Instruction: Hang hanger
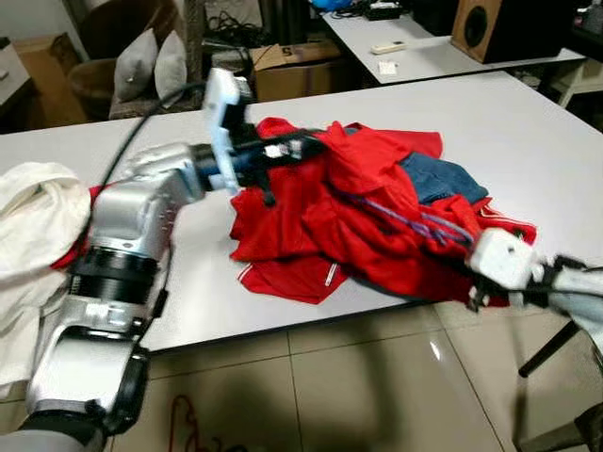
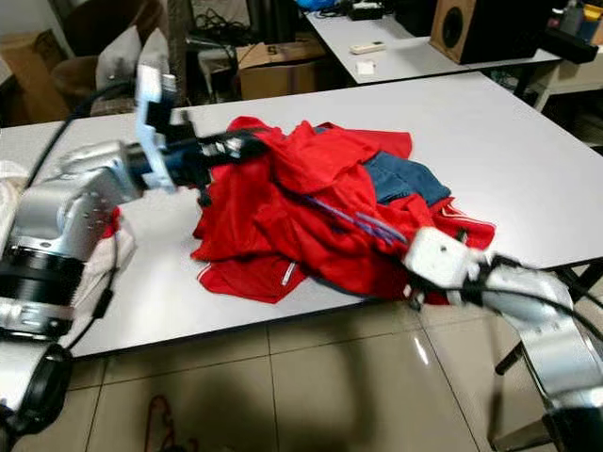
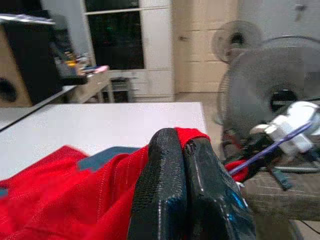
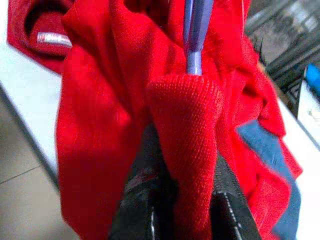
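Note:
A crumpled red shirt [image 1: 330, 217] lies in a heap on the white table [image 1: 528, 132], over a blue denim garment [image 1: 438, 177]. A thin purple hanger [image 1: 415, 222] runs through the shirt's folds. My left gripper [image 3: 182, 142] reaches in from the left and is shut on a pinch of red cloth at the top of the heap [image 1: 306, 146]. At the table's front edge my right gripper [image 4: 184, 165] is shut on a fold of the red shirt, with the purple hanger [image 4: 195, 30] rising just beyond the fold. Its fingertips are buried in the cloth [image 1: 468, 259].
A white cloth [image 1: 33, 217] hangs over the table's left end. Behind stand a cardboard box [image 1: 292, 71], a second table [image 1: 424, 52] and a speaker [image 1: 476, 28]. Fans [image 3: 270, 85] stand past the table's right end. Tile floor [image 1: 358, 386] lies in front.

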Motion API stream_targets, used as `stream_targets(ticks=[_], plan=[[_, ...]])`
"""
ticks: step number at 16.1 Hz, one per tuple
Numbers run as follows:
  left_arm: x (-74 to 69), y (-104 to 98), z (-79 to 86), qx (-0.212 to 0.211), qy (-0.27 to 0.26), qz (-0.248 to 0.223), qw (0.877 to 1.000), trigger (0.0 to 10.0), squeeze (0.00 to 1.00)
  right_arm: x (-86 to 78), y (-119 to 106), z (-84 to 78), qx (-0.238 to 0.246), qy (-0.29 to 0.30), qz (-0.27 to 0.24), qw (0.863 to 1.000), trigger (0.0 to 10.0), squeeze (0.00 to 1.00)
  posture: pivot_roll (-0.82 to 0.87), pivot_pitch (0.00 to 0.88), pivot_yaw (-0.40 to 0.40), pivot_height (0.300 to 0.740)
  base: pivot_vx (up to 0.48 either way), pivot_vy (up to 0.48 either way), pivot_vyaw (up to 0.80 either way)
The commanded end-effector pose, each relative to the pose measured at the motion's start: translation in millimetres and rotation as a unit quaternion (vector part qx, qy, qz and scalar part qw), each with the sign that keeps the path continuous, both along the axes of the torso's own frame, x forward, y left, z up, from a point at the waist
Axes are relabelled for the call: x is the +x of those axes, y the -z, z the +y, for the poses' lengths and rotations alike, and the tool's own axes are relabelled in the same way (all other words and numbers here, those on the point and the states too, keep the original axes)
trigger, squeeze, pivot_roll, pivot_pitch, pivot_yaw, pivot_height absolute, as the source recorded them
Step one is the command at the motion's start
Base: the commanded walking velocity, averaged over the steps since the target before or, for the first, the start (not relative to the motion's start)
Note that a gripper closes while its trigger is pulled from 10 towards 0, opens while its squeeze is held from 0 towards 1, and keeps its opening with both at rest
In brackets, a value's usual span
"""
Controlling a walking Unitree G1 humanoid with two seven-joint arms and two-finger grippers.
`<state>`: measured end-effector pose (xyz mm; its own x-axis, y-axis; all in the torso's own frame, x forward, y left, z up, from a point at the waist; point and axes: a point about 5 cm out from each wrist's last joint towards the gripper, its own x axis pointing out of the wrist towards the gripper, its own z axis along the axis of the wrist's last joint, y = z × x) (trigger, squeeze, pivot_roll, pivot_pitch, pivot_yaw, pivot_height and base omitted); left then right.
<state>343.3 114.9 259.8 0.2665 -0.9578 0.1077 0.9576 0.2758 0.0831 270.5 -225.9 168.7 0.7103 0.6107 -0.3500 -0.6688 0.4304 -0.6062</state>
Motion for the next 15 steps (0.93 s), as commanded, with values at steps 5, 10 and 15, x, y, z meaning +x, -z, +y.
stream_targets(ticks=[5,10,15], plan=[[26.3,-14,-0.4,0.034,-0.077,-0.035,0.996,0.0,0.0,-11.3,4,21.5,-0.01,-0.133,0.055,0.99,0.0,0.0,-0.09,0.0,0.101,0.74,0.0,0.0,0.0],[37.3,-8,6.6,0.093,-0.085,-0.043,0.991,0.0,0.0,-5.6,-11,25.6,0.025,-0.144,0.023,0.989,0.0,0.0,-0.08,0.0,0.104,0.74,0.0,0.0,0.0],[29.1,7,-11.3,0.109,-0.016,-0.045,0.993,0.0,0.0,-1.4,-25,32.6,0.063,-0.15,-0.002,0.987,0.0,0.0,-0.08,0.0,0.104,0.74,0.0,0.0,0.0]])
